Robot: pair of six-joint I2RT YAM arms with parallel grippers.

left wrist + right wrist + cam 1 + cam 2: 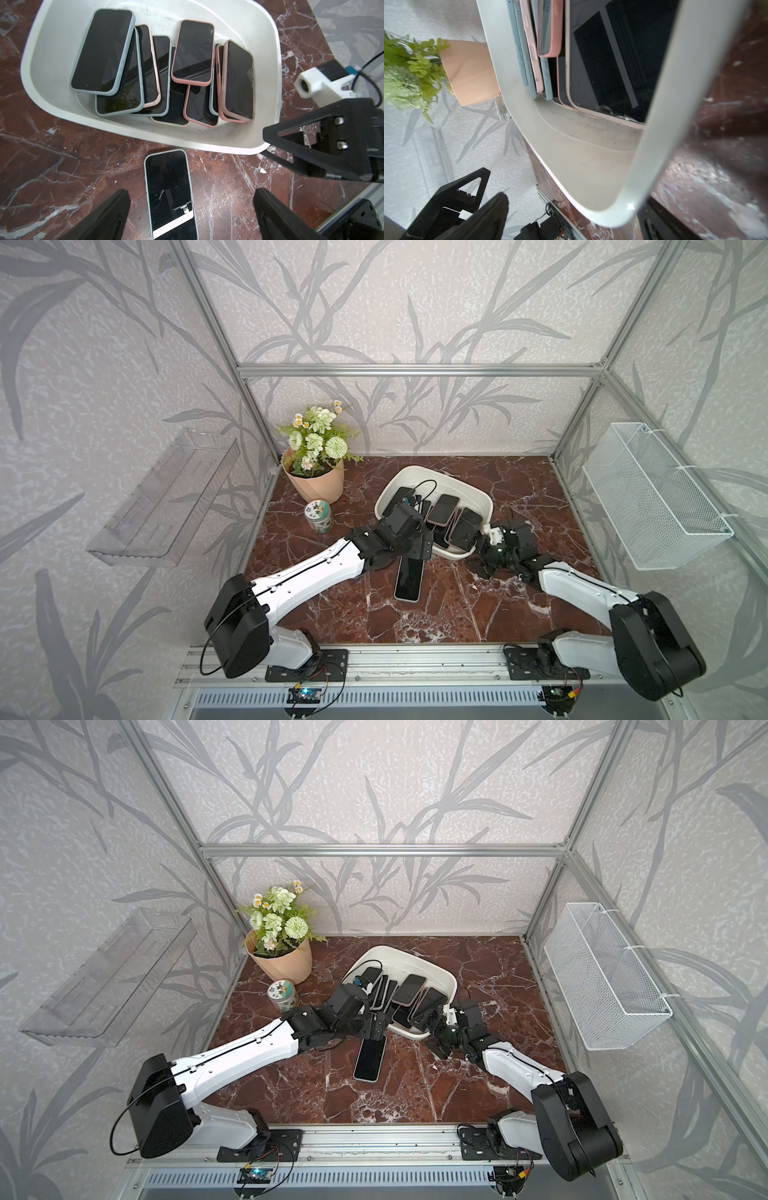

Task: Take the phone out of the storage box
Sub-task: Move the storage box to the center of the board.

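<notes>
Marble table (478,614): one phone (409,578) lies out at the box's (457,480) six o'clock, left gripper (190,191) wide open and empty above it. At the five-o'clock corner the right gripper (571,199), open too, straddles the rim, likely steadying it.

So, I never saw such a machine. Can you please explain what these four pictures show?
It is a robot with two arms, each ending in a gripper. Two pictures look down on the whole scene from above; two come from cameras on the wrists. On the marble table stand a storage box full of phones, a flower pot and a small jar. One phone lies on the table outside the box, below the open left gripper. The right gripper is open around the box's near corner. Nothing is held.
</notes>
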